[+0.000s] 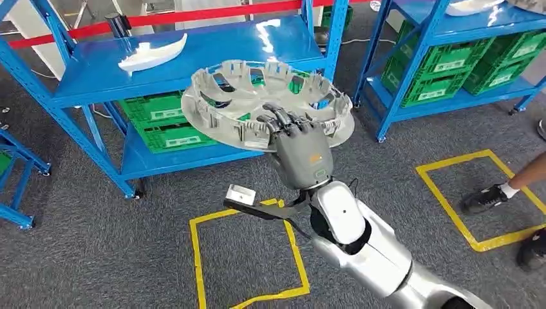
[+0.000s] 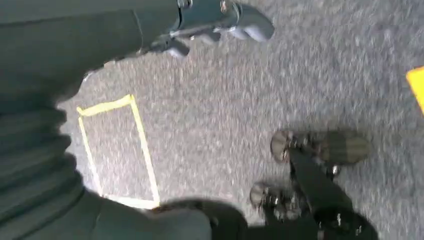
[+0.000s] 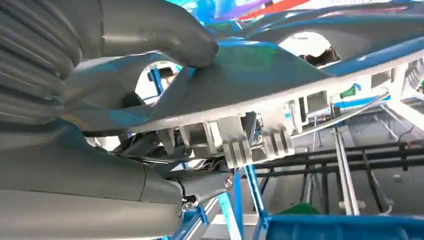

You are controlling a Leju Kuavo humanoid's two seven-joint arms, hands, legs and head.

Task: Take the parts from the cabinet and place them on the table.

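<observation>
My right hand (image 1: 297, 145) grips the near rim of a large grey round wheel cover (image 1: 257, 96) and holds it tilted in the air in front of the blue cabinet (image 1: 96, 84). In the right wrist view the thumb (image 3: 165, 30) presses on the cover's smooth face (image 3: 260, 75) while the darker fingers (image 3: 200, 185) clamp its ribbed upper side. A white curved part (image 1: 151, 55) lies on the cabinet's top shelf. My left hand (image 2: 215, 20) hangs over the grey floor, its fingers curled in with nothing in them.
Green crates (image 1: 161, 122) fill the cabinet's lower shelf. A second blue rack (image 1: 451, 58) with green crates stands to the right. Yellow tape squares (image 1: 244, 257) mark the carpet. A person's feet (image 1: 489, 196) stand at the right edge. Red barrier tape (image 1: 193, 16) runs behind.
</observation>
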